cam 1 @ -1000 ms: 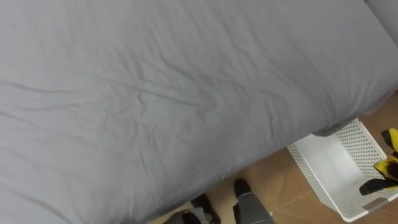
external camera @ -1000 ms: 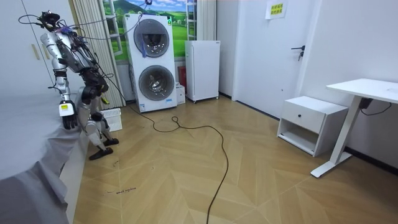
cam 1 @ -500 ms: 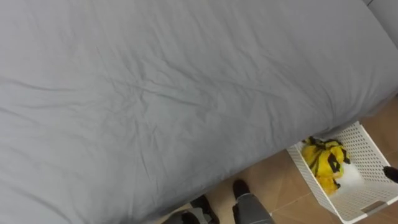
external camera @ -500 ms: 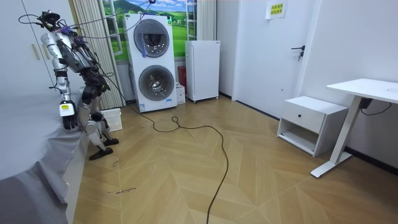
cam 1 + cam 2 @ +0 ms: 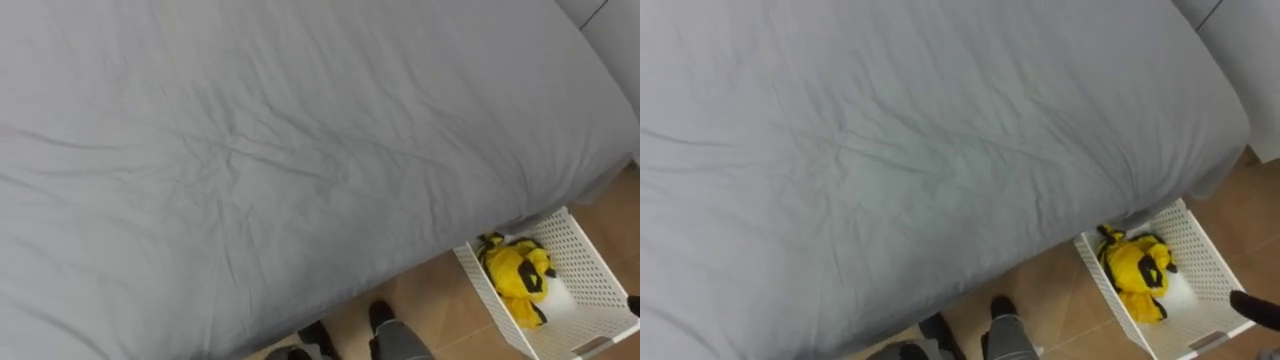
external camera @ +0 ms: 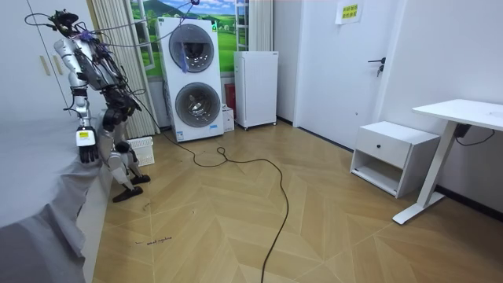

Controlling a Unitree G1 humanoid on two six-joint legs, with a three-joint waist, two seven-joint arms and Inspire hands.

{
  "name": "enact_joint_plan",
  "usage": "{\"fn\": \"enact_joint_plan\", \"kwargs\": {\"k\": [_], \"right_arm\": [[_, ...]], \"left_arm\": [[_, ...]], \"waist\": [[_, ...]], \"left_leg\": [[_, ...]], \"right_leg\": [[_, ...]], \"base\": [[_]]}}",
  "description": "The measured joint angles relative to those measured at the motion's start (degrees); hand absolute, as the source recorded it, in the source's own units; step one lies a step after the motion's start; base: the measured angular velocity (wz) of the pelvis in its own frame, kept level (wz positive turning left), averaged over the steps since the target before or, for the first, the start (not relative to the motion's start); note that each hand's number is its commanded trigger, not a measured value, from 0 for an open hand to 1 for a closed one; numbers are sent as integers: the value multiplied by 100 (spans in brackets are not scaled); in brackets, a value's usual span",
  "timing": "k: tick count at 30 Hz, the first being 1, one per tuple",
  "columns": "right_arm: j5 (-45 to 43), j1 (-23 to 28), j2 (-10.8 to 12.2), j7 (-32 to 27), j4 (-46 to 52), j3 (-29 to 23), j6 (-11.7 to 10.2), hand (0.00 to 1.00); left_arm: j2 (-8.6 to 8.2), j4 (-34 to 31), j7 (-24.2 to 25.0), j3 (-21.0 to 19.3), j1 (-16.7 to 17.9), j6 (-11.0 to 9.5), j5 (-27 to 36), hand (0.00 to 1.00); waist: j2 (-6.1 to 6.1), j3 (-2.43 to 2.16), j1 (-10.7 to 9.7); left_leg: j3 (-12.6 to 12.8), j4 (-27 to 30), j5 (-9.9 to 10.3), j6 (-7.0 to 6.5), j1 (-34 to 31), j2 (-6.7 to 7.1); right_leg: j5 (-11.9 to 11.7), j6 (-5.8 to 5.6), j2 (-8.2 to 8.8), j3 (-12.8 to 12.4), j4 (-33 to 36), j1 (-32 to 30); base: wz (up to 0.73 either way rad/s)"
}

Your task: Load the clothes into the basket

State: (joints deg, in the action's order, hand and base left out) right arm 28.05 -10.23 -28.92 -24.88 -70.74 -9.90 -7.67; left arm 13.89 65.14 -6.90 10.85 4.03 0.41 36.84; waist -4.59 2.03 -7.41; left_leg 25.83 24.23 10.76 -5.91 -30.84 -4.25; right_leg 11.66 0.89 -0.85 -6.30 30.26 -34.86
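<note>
One yellow and black garment [image 5: 517, 275] lies bunched inside the white basket [image 5: 586, 256], which sits on the wooden floor [image 5: 440, 312] just beside the grey bed [image 5: 280, 150], at the robot's right. A dark tip of the right hand [image 5: 1252, 304] shows above the basket's far rim. The left hand [image 6: 86, 149] hangs open by the bed's edge, and I cannot tell whether the right hand is open or closed.

Yellow-and-black clothes [image 5: 517, 280] in a white perforated basket [image 5: 592, 268] — plain grey bed sheet [image 5: 250, 150]
</note>
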Motion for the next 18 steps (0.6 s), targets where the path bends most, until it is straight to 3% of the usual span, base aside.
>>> {"fn": "enact_joint_plan", "kwargs": {"k": [3, 7, 9, 14, 18], "right_arm": [[286, 268, 174, 0, 213, 18, -9, 0], [501, 735, 495, 26, 430, 204, -131, 0], [495, 981, 706, 156, 463, 316, -133, 0], [542, 1295, 1123, 586, 464, 635, -94, 0], [538, 1363, 1441, 925, 393, 647, -91, 0]], "left_arm": [[49, -128, 23, -205, 141, -4, -368, 0], [95, -173, -36, -304, 309, -4, -1095, 0], [96, -174, -38, -397, 344, -5, -1458, 0], [58, -455, -66, -396, 563, -2, -2178, 0], [-11, -556, -161, -556, 690, -3, -2652, 0]], "waist": [[187, -24, 17], [377, -117, 19], [465, -168, 132], [576, -167, 168], [709, -157, 188]], "left_leg": [[-145, -252, -87, 30, 368, 85], [-633, -564, -172, 126, 951, 205], [-792, -692, -202, 157, 1197, 241], [-1363, -1106, -271, 170, 1837, 496], [-1661, -1276, -271, 177, 2201, 632]], "right_leg": [[4, 28, 89, 228, -216, 421], [-43, 75, 91, 632, -830, 1304], [-79, 87, 90, 773, -1120, 1693], [-40, 41, 245, 1408, -1718, 2698], [-17, 10, 288, 1683, -2077, 3279]], "base": [[28], [49], [53], [61], [50]]}}
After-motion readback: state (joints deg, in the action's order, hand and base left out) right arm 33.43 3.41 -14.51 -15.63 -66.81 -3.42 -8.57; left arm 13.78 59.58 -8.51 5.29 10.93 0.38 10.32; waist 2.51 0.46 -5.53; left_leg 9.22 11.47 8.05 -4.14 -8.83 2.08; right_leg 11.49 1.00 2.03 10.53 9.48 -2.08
